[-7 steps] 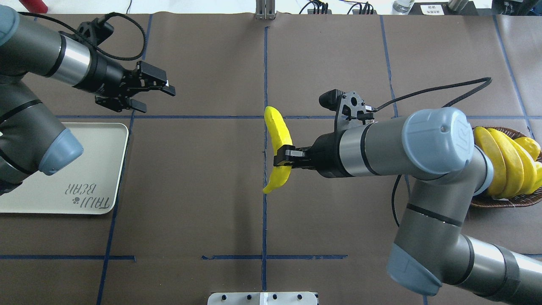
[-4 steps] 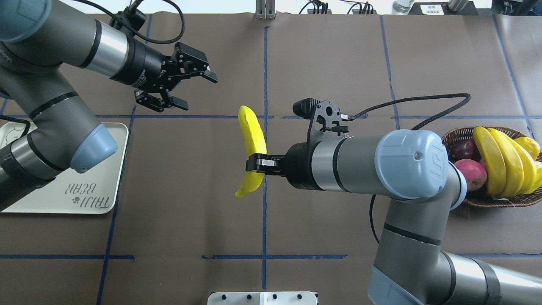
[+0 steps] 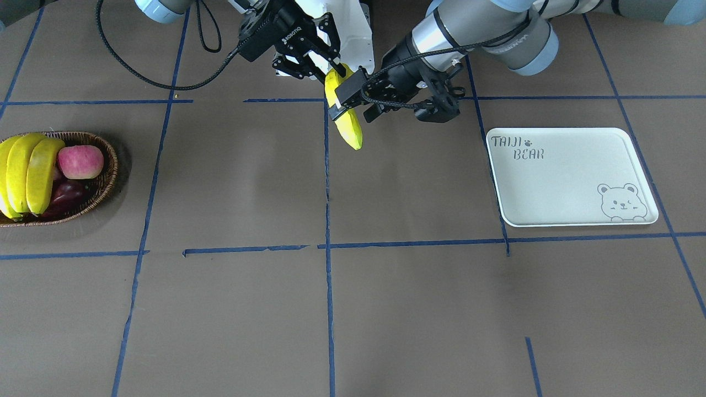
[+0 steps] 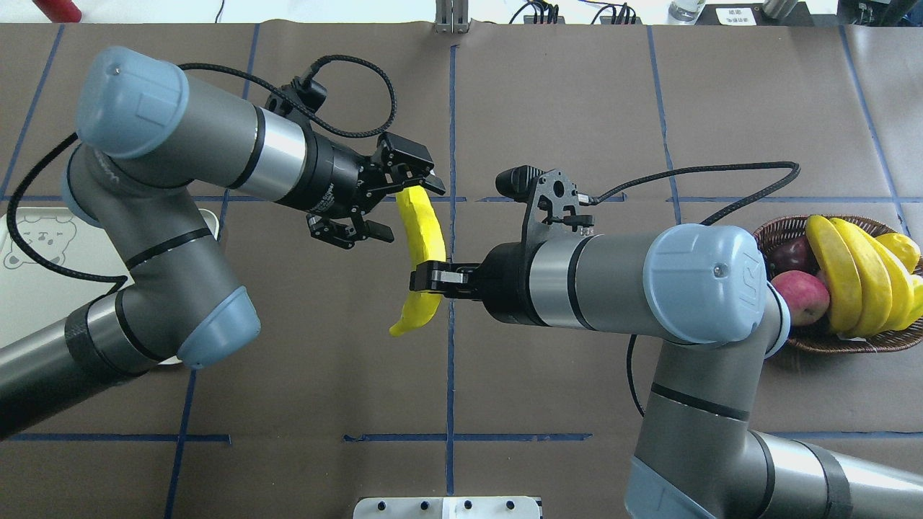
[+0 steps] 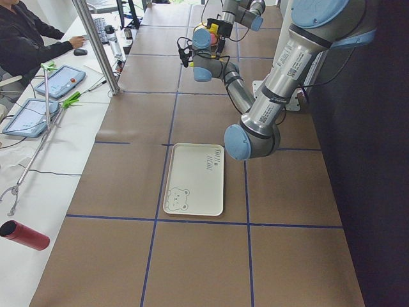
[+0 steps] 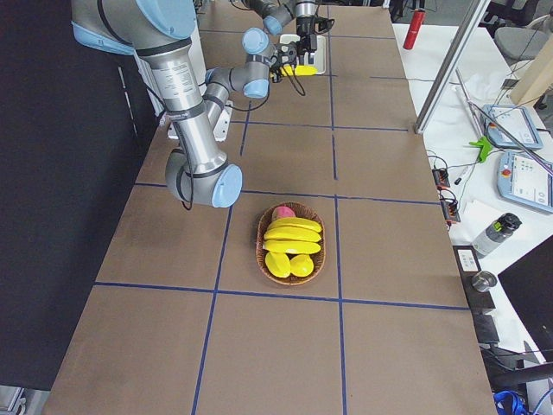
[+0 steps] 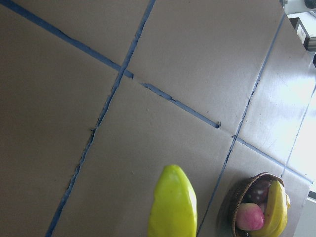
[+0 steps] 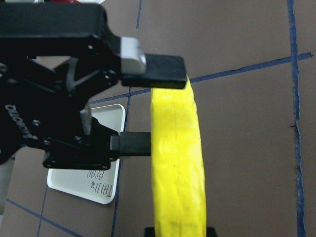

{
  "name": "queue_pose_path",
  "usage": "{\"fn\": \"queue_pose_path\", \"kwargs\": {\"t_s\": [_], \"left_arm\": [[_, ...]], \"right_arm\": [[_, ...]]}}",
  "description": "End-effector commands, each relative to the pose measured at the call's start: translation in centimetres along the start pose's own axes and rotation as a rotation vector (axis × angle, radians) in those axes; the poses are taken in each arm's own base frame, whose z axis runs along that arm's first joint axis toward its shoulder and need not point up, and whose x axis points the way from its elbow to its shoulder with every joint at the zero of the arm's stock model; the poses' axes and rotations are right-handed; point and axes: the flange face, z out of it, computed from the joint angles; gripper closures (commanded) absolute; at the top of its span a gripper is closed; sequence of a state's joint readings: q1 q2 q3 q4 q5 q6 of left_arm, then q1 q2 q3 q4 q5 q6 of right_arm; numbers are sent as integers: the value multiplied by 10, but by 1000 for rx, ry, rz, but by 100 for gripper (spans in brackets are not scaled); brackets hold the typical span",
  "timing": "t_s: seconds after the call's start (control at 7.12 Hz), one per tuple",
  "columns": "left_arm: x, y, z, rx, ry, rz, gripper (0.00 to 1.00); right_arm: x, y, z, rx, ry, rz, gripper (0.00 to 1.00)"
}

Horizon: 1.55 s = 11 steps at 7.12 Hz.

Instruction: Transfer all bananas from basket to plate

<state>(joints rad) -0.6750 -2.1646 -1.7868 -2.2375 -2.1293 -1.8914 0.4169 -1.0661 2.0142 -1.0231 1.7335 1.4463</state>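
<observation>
We found the right gripper clamped across one banana, nearer its robot-side end. The fruit hung over the table near its centre, between the basket and the plate. The left gripper stood with jaws wide apart at the banana's far end. One finger lay over the tip and the other just beside the flank; we could not tell whether they touched. Three bananas lay in the basket beside an apple.
</observation>
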Motion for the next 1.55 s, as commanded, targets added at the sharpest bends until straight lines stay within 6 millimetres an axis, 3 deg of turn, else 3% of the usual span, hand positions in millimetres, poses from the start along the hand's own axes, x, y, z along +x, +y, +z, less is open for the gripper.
{"fn": "queue_pose_path", "kwargs": {"t_s": [0.0, 0.14, 0.28, 0.42, 0.56, 0.7, 0.98, 1.26, 1.41], "left_arm": [[-2, 14, 13, 5, 3, 3, 18], [-3, 13, 13, 6, 2, 10, 90], [-5, 13, 14, 6, 1, 16, 100], [-4, 13, 13, 4, 2, 18, 100], [-4, 12, 13, 6, 2, 21, 100], [-5, 12, 13, 9, -1, 17, 100], [-4, 3, 9, 27, -4, 12, 100], [-20, -43, 7, 108, -96, 1, 100], [-52, -72, 0, 156, -245, 66, 100]], "right_arm": [[0, 1, 0, -1, -3, 0, 99], [0, 1, 0, -1, -3, 1, 99], [0, 2, 0, -4, -3, 1, 98], [-1, 2, -1, -4, -5, 1, 77], [1, 2, 0, -4, 0, 3, 17], [4, 5, 0, -9, 2, 2, 0], [3, 5, -2, -6, -10, 1, 0], [2, 5, -17, -1, -26, -1, 0], [6, 7, -31, 1, -32, -3, 0]]}}
